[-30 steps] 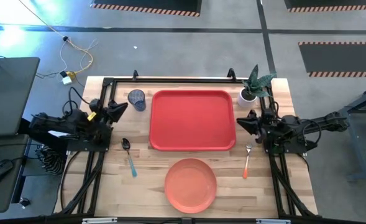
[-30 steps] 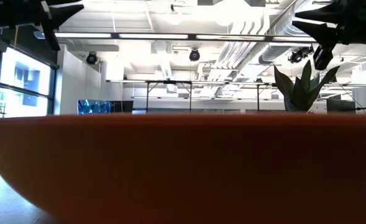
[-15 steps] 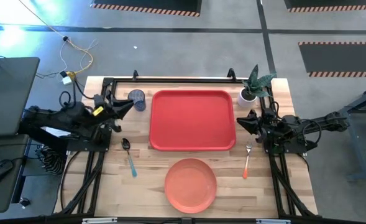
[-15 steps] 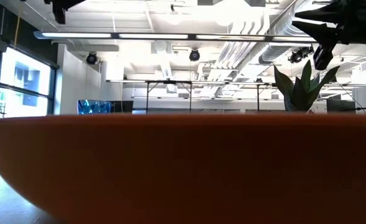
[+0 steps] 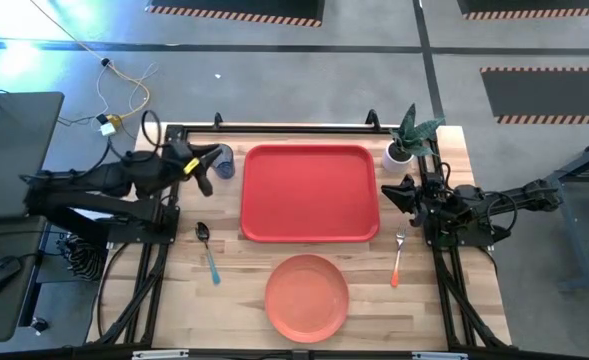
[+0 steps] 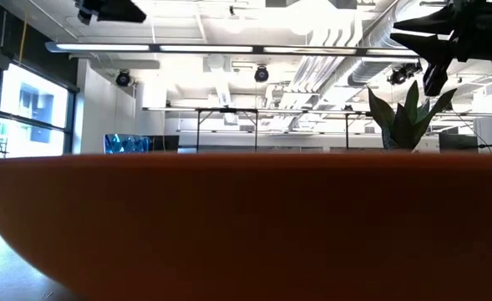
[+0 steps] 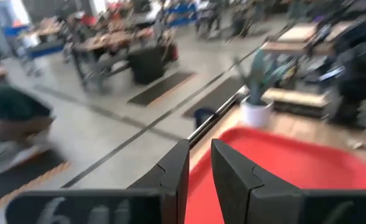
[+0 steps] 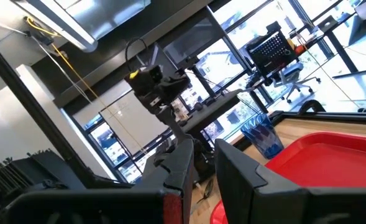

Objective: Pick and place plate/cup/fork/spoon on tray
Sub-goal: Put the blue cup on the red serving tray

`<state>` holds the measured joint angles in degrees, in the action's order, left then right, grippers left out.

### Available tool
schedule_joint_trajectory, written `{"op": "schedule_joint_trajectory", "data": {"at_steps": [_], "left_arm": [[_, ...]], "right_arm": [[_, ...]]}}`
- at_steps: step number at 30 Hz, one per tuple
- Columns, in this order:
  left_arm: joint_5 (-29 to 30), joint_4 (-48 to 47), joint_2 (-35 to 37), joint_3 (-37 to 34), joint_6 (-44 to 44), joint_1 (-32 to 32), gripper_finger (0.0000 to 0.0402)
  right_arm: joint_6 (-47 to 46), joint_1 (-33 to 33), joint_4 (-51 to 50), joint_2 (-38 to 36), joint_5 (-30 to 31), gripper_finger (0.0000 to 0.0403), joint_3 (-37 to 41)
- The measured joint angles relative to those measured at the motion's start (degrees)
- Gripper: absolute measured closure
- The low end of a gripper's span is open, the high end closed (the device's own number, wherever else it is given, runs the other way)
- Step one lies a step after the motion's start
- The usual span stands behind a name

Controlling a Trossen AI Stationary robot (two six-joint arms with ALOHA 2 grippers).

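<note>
**Left arm swings out toward the cup**

A second ago the left arm was tucked by the counter's left edge; now it has reached out, and the left gripper hangs high above the table, still short of the cup. Its two fingers sit close together with only a thin gap. That is the worry: fingers that near each other may bump the cup and knock it over, not slip round it. The cup looks light and see-through blue, so a small push could tip it or roll it off the back edge.

Nearest me is the plate, round, smooth, salmon-orange plastic with a low rim. It lies flat on the pale wood counter. Beside it, to the left, lies the spoon, thin, with a dark oval bowl and a teal handle. To the right lies the fork, thin, with an orange handle.

Farther back sits the tray, big, red, shiny, with round corners and nothing on it. The right gripper waits at its right side, fingers nearly together, above the fork. A small white pot with a green plant stands in the far corner.
</note>
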<state>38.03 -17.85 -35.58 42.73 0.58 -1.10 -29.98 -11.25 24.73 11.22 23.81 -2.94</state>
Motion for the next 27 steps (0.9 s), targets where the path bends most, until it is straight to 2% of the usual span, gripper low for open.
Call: {"op": "schedule_joint_trajectory", "data": {"at_steps": [5,12,18,23,27], "left_arm": [[-3.2,-9.1,-3.5,4.6,-2.1,-6.3,0.0344],[-11.0,-15.9,-7.9,5.7,-7.2,-15.6,0.0344],[-15.1,-17.1,-12.1,5.7,-9.0,-20.1,0.0344],[-16.1,-17.8,-16.2,5.7,-11.0,-22.5,0.0343],[-20.4,-18.9,-19.8,5.7,-12.5,-24.8,0.0343]], "right_arm": [[0.0,0.0,0.0,0.0,0.0,0.0345,0.0],[0.0,0.0,0.0,0.0,0.1,0.0345,0.0],[-1.1,0.0,0.0,0.0,0.1,0.0345,0.0],[-1.1,0.0,0.0,0.0,0.1,0.0345,0.0],[-1.1,0.0,0.0,0.0,0.1,0.0345,0.0]]}}
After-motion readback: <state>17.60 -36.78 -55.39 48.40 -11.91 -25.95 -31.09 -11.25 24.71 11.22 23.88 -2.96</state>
